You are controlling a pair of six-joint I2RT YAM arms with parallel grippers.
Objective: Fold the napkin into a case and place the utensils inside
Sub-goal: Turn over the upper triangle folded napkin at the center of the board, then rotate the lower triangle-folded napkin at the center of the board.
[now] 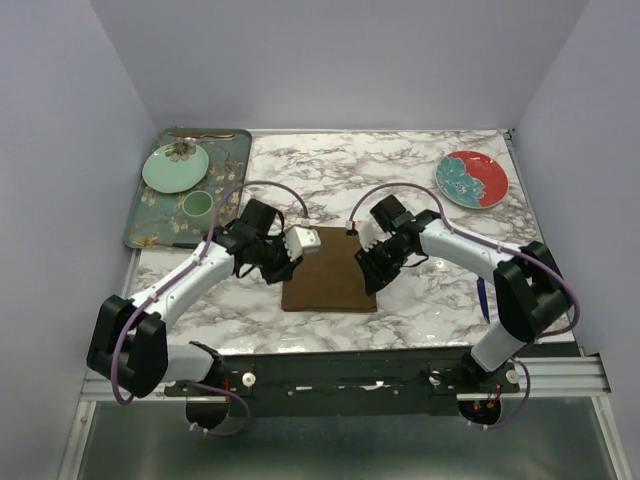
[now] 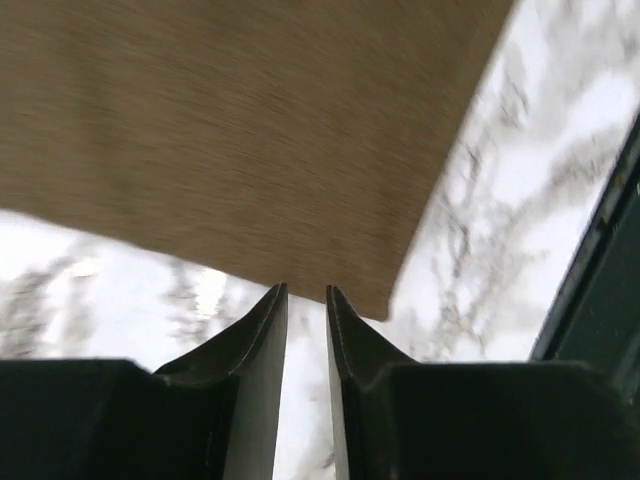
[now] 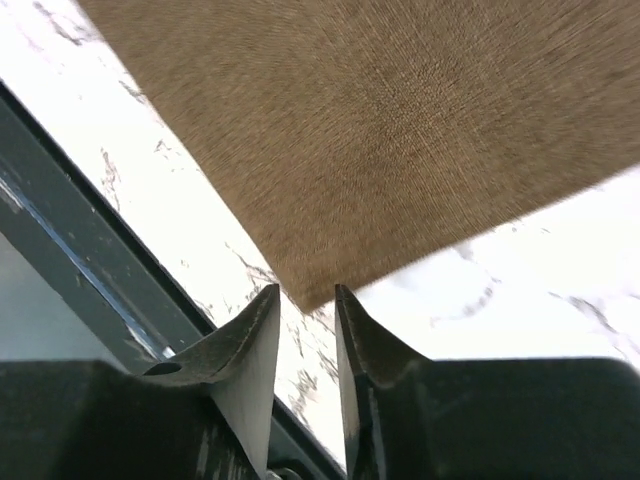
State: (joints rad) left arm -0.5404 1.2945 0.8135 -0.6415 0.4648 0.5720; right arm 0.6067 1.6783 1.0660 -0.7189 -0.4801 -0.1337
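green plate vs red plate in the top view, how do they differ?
The green plate is pale mint with a faint flower print; the red plate is bright red with a bold teal flower. The green plate sits on the tray at far left, beside a cup; the red plate sits alone on the bare table at far right. Both are round, flat and apart from the napkin.

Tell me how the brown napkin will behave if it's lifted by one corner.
The napkin is woven cloth lying flat on the marble table, so it will probably droop rather than stay stiff. It looks thin, so likely light. Its matte weave should resist slipping, though pushing may bunch it.
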